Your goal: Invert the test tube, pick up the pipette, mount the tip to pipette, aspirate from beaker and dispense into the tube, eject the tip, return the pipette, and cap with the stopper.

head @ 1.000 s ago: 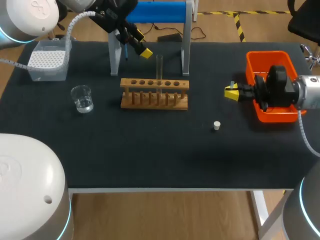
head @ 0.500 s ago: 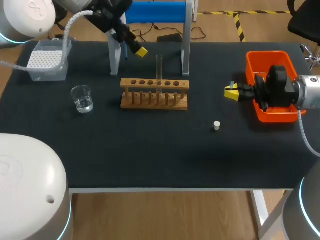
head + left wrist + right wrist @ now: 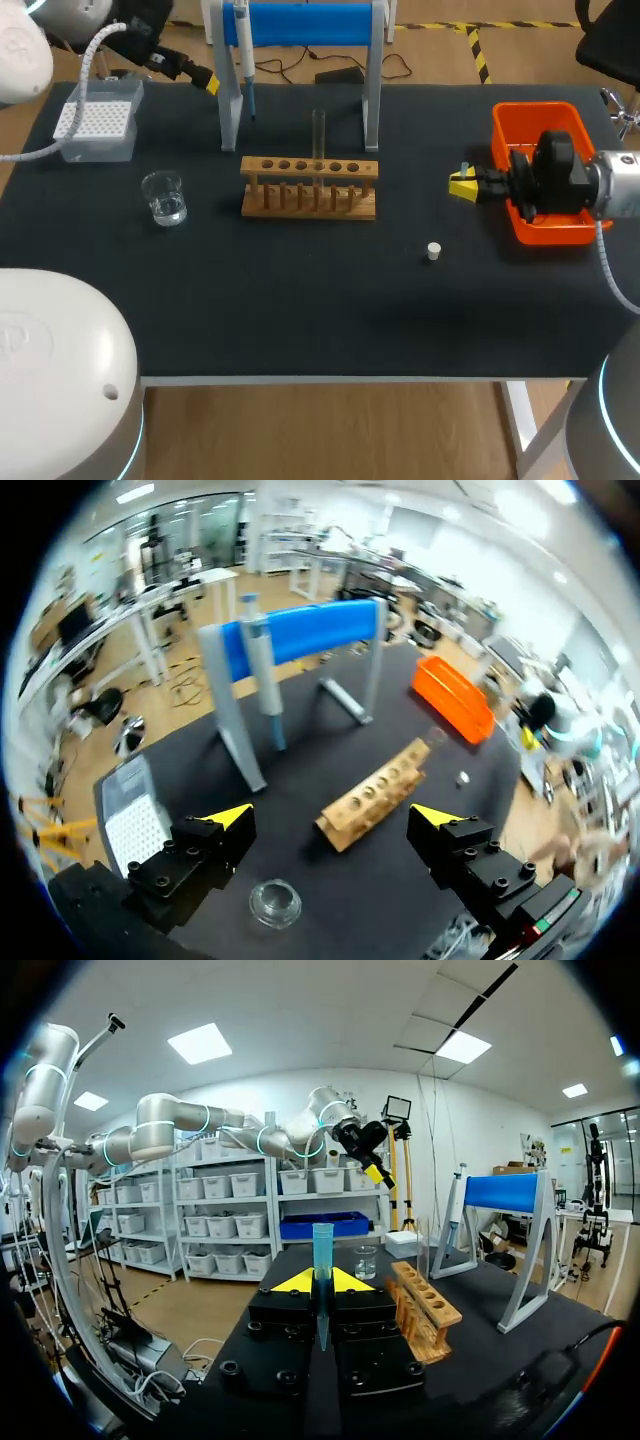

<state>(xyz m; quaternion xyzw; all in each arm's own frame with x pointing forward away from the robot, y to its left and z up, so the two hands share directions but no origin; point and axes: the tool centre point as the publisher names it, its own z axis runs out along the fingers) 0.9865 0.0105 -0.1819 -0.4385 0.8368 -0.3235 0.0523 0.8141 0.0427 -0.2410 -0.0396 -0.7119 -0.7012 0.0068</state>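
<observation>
— Capping done?
— Not yet. White stopper (image 3: 433,251) loose on the mat, in front of the wooden rack (image 3: 309,186) and off to its right, well apart. Test tube (image 3: 319,128) upright in the rack, mouth open; contents impossible to make out.
— And the tip?
— Blue pipette tip (image 3: 322,1245) pinched between the closed fingers of the right gripper (image 3: 322,1282), right of the rack, just short of the orange bin (image 3: 540,108). Not dropped, apparently held ready for mounting.
— Pipette?
— Hung on the blue stand (image 3: 310,20) behind the rack: pipette (image 3: 240,40) apparently not yet picked up. Left gripper (image 3: 332,815) spread wide with nothing in it, far behind the rack and to its left, past the tip box (image 3: 95,120).
— Left to do, then?
— Probably picking up the pipette, mounting the tip, aspirating, dispensing, ejecting the tip, returning the pipette, then fetching the stopper and capping.
— Surface?
— Dark mat (image 3: 300,310) over the whole table. Beaker (image 3: 164,196) with a little clear liquid just left of the rack.
</observation>
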